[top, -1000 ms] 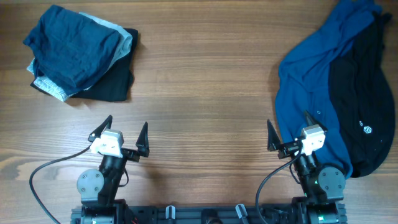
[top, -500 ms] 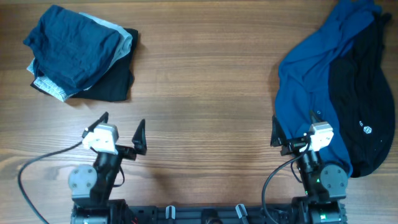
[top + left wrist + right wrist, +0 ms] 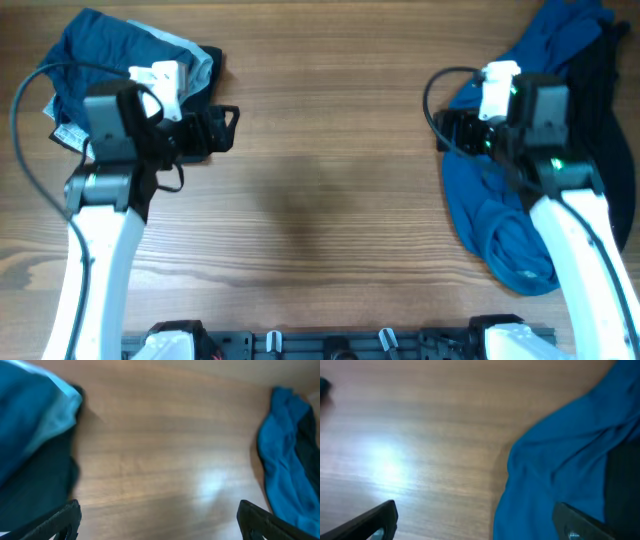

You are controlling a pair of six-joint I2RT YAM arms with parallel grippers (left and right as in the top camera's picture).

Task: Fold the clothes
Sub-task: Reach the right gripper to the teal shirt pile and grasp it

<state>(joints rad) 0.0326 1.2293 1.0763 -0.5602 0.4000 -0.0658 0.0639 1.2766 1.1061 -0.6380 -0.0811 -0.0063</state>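
Note:
A stack of folded clothes (image 3: 75, 55), dark blue on light blue and black, lies at the back left; it also shows in the left wrist view (image 3: 30, 435). A crumpled blue shirt (image 3: 500, 235) lies on the right beside a black garment (image 3: 622, 130). My left gripper (image 3: 218, 128) is open and empty, above the table just right of the stack; its fingers (image 3: 160, 522) are wide apart. My right gripper (image 3: 450, 130) is open and empty over the blue shirt's left edge (image 3: 560, 460); its fingers (image 3: 477, 520) are wide apart above the wood and shirt.
The wooden table (image 3: 320, 180) lies between the stack and the shirt. The black garment (image 3: 625, 480) lies right of the blue shirt. The blue shirt shows far off in the left wrist view (image 3: 280, 470).
Both arms have risen from the table's front edge and swung toward the back: the left to beside the folded stack, the right to over the blue shirt's left edge. Both grippers stay open.

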